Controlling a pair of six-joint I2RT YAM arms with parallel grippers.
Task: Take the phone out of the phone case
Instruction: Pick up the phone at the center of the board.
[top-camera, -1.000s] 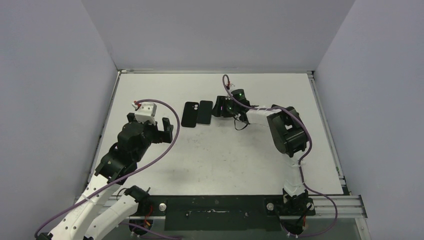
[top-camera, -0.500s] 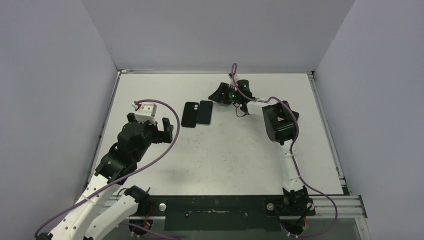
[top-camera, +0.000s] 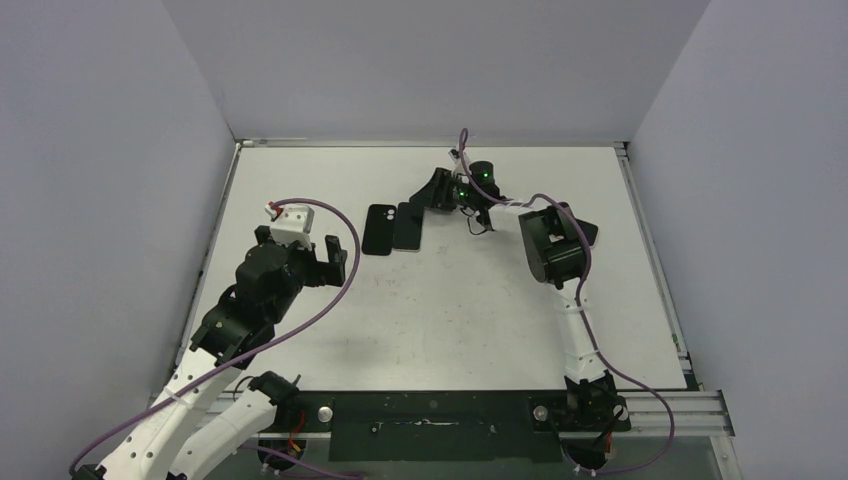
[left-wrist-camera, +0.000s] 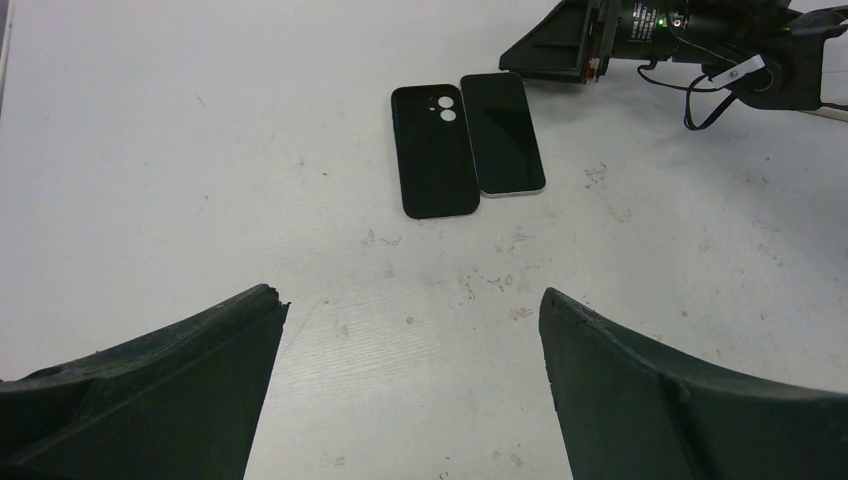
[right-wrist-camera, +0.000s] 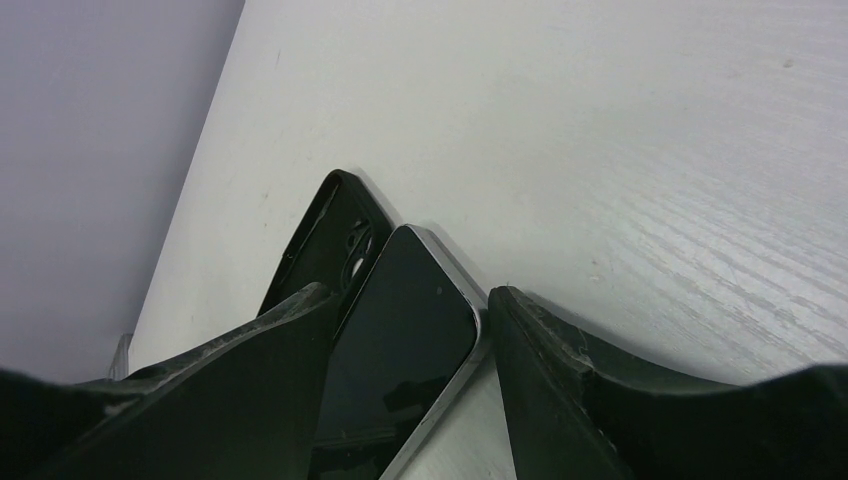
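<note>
The empty black phone case (top-camera: 379, 229) lies flat on the white table, camera cut-out at its far end. The black phone (top-camera: 406, 234) lies screen up right beside it, touching its right edge. Both also show in the left wrist view, the case (left-wrist-camera: 433, 150) to the left of the phone (left-wrist-camera: 503, 131). My right gripper (top-camera: 430, 194) is open and low over the phone's far end. In the right wrist view its jaws straddle the phone (right-wrist-camera: 405, 340), with the case (right-wrist-camera: 335, 225) beyond the left finger. My left gripper (top-camera: 335, 262) is open and empty, well short of both.
The right arm (top-camera: 548, 245) stretches across the right half of the table, its purple cable looping above it. The left arm (top-camera: 262, 285) stands at the left. Grey walls close in the table at the back and both sides.
My right gripper has swung from beside the phone to its far end. The phone, the case and the left arm have not moved.
</note>
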